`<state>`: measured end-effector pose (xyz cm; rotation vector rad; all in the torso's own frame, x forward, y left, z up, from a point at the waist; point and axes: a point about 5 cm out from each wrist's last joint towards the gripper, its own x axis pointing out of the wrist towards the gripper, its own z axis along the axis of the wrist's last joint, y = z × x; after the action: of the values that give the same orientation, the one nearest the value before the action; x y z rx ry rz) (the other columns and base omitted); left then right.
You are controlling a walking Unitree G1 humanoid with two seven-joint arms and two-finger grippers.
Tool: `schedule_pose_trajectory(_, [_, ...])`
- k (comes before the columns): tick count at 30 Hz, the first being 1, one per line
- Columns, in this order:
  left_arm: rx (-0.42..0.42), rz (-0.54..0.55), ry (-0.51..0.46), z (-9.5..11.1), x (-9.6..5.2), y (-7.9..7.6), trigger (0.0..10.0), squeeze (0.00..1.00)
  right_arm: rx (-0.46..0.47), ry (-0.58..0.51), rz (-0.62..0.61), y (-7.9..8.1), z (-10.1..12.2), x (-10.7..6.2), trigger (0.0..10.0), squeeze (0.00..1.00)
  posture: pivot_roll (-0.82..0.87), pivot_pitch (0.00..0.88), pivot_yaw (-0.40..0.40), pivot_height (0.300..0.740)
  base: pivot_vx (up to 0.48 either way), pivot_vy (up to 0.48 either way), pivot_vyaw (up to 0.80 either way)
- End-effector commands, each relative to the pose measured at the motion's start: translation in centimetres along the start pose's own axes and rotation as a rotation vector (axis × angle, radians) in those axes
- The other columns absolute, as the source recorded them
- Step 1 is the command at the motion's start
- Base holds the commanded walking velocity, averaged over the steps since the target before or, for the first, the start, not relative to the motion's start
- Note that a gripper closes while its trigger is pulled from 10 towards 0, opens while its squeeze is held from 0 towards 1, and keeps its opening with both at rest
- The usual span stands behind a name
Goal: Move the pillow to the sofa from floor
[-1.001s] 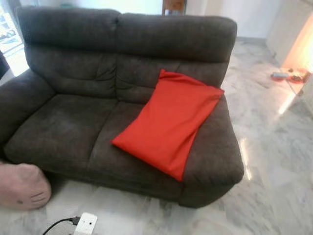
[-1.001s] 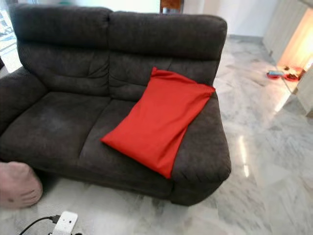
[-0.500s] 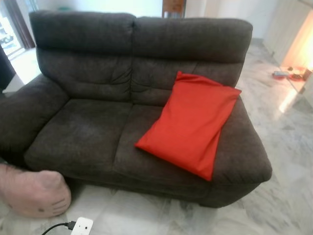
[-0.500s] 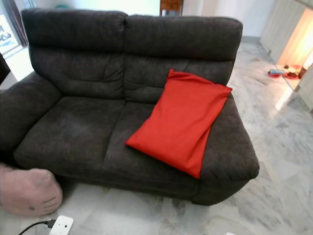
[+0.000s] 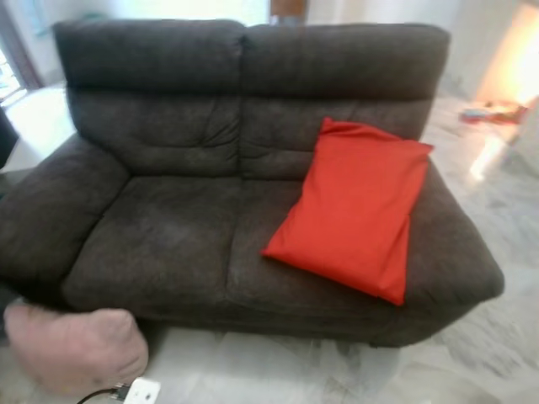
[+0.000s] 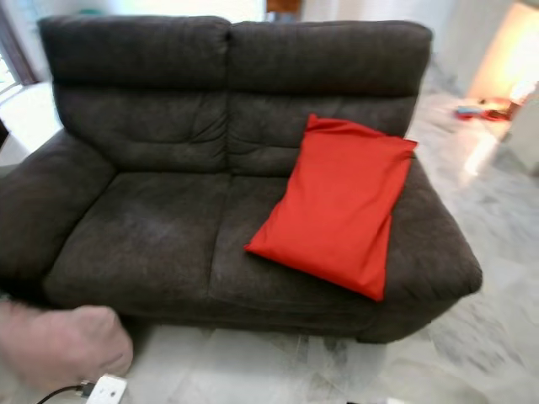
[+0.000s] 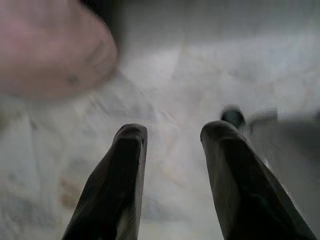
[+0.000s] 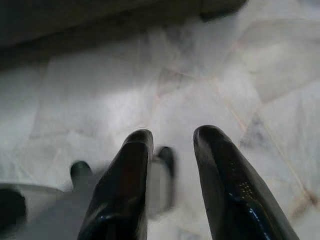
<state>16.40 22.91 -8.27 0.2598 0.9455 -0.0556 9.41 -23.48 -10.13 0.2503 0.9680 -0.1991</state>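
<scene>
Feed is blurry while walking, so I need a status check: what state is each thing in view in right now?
Red pillow: on the sofa's right seat, leaning on the backrest.
Sofa: left seat bare.
Pink pillow: on the floor by the sofa's left front corner.
Left end effector: open, holding nothing, above the floor.
Right end effector: open, holding nothing, above the floor.

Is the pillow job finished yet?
Partly, it seems. Done: a red pillow already lies on the sofa, leaning on its backrest. In hand: nothing; the left tool and right tool hang open over the floor. Left: a pink pillow lies on the floor by the sofa's front corner; if that one counts, it needs lifting.
</scene>
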Motion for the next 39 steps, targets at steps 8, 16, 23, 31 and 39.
schedule_pose_trajectory(8, [-0.011,-0.02,0.0,-0.01,0.07,-0.79,10.0,0.0,0.001,0.0,-0.016,-0.41,0.02,-0.11,10.0,0.0,0.08,0.0,0.006,0.74,0.0,0.48,0.0])
schedule_pose_trajectory(16, [-0.017,-0.02,-0.001,0.05,0.09,-0.9,10.0,0.0,-0.005,0.0,-0.017,-0.52,0.11,-0.11,10.0,0.0,0.08,0.003,0.0,0.74,0.0,0.48,0.0])
schedule_pose_trajectory(23, [-0.023,-0.019,0.001,0.01,0.08,-0.87,10.0,0.0,-0.011,-0.002,-0.011,-0.49,0.15,-0.1,10.0,0.0,0.08,0.007,0.0,0.74,0.0,0.48,0.0])
schedule_pose_trajectory(31, [-0.021,-0.018,0.002,-0.01,0.08,-0.83,10.0,0.0,-0.046,-0.014,0.006,-0.39,0.35,-0.09,10.0,0.0,0.09,0.008,0.001,0.74,0.0,0.48,0.26])
schedule_pose_trajectory(39, [-0.019,-0.019,0.002,-0.02,0.07,-0.79,10.0,0.0,-0.022,-0.009,0.004,-0.35,0.19,-0.1,10.0,0.0,0.09,0.007,0.002,0.74,0.0,0.48,0.36])
